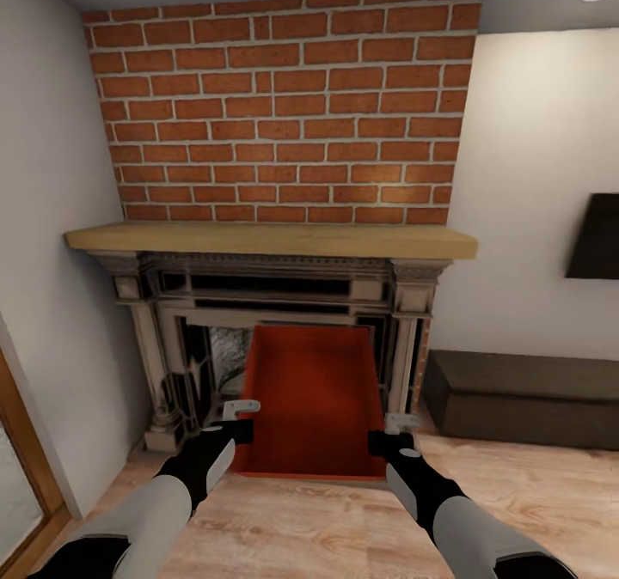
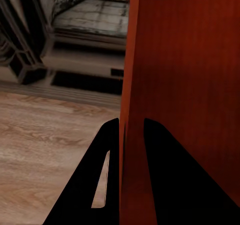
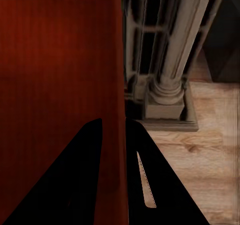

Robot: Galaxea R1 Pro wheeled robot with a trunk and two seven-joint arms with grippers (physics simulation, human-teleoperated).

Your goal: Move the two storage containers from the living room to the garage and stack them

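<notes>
Left gripper (image 1: 242,418): clamped on the storage container's (image 1: 314,399) left wall, one finger on each side of it.
Right gripper (image 1: 389,434): pinching the right wall likewise.
Storage container: red-orange, tilted with its far end high, directly in front of the brick fireplace (image 1: 284,218).
Floor (image 1: 301,527): light wood planks.
Dark cabinet (image 1: 524,399): low, right of the fireplace.

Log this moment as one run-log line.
place: living room, facing brick fireplace | object: red-orange rectangular open-top storage container | left claw: clamped on its wall | right claw: clamped on opposite wall
</notes>
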